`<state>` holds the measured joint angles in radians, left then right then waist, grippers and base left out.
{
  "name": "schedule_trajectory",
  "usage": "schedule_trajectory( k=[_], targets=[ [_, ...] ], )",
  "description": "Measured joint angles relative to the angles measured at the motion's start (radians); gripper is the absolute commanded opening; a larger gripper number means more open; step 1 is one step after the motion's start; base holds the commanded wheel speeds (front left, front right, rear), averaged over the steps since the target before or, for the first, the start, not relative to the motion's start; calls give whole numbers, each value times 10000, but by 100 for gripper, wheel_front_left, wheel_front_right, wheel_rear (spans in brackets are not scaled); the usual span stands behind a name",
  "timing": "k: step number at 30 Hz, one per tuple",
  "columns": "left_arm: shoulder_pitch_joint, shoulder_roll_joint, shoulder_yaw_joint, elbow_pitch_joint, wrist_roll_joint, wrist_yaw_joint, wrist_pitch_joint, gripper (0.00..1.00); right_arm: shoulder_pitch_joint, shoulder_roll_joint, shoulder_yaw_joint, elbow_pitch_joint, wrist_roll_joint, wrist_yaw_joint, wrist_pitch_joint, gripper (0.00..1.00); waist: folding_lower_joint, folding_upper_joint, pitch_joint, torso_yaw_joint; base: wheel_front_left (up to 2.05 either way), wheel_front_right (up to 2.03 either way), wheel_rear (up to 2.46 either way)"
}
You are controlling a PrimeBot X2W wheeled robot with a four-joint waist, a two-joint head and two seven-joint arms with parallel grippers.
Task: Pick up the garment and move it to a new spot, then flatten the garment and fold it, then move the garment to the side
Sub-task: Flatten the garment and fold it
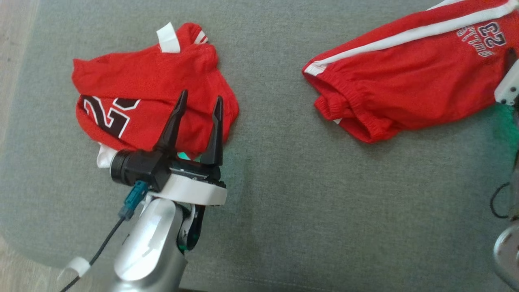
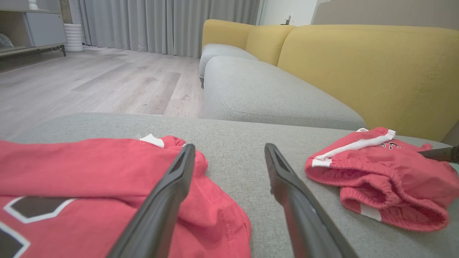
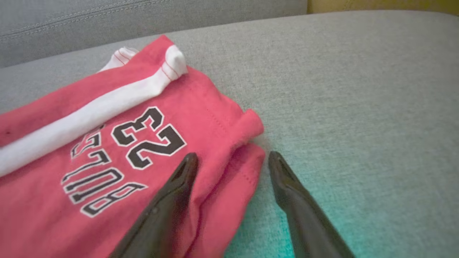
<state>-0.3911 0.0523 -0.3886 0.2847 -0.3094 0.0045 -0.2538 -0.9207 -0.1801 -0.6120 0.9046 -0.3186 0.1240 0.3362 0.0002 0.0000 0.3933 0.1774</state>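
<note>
Left gripper (image 1: 202,95) is over the right edge of the red jersey (image 1: 154,81), fingers spread wide, nothing pinched between them. From the left wrist view, one finger lies across the red mesh and the other is over bare grey cushion (image 1: 284,182). The jersey sits crumpled at the left of the cushion. It shows a big black numeral with a white outline that reads as a "2", and the next digit is lost in the folds. A white tag (image 1: 168,38) sticks up at its far edge; no writing can be read on it.

Well apart, on the right of the cushion, lie the red shorts (image 1: 405,81) with a white side stripe. The right wrist view gives the print clearly: "23" in black with "BULLS" in outlined letters beside it. Right gripper (image 3: 233,154) is at the hem, jaws parted and empty, one finger over the red cloth and the other over cushion tinted green. A yellow sofa back (image 2: 358,71) rises behind.
</note>
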Motion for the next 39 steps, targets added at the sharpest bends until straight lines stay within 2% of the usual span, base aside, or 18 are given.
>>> schedule_trajectory(
  k=[8, 9, 10, 17, 23, 31, 39],
  targets=[
    [-131, -36, 111, -4, 12, -48, 0, 100, -675, -257, -263, 832, -408, 0, -86, 100, -2, 0, 264, 58, 0, 0, 0],
    [-138, -38, 150, -2, 17, -46, 2, 100, -749, -257, -261, 970, -401, 0, -123, 33, -2, 0, 261, 33, 0, 0, 0],
    [-138, -38, 150, -2, 17, -46, 2, 100, -749, -257, -261, 970, -401, 0, -123, 0, -2, 0, 261, 33, 0, 0, 0],
    [-134, -63, 355, 63, 128, -58, 0, 100, -855, -165, -77, 1975, 372, 2, -1383, 0, -1, 0, -96, -268, 0, 0, 0],
    [-27, -71, 497, 184, 205, -148, 0, 100, -388, -265, 408, 2355, 1235, 2, -2589, 0, -2, 0, -727, -653, 0, 0, 0],
    [648, -73, 600, 318, 201, -226, 0, 100, 1274, -1174, 759, 2414, 2454, 2, -3494, 0, -4, 0, -1581, -1117, 0, 0, 0],
    [933, -71, 721, 291, 217, -240, 2, 100, 2434, -1480, 414, 2201, 3137, 2, -3728, 0, -4, 1, -1892, -1278, 0, 0, 0]
  ],
)
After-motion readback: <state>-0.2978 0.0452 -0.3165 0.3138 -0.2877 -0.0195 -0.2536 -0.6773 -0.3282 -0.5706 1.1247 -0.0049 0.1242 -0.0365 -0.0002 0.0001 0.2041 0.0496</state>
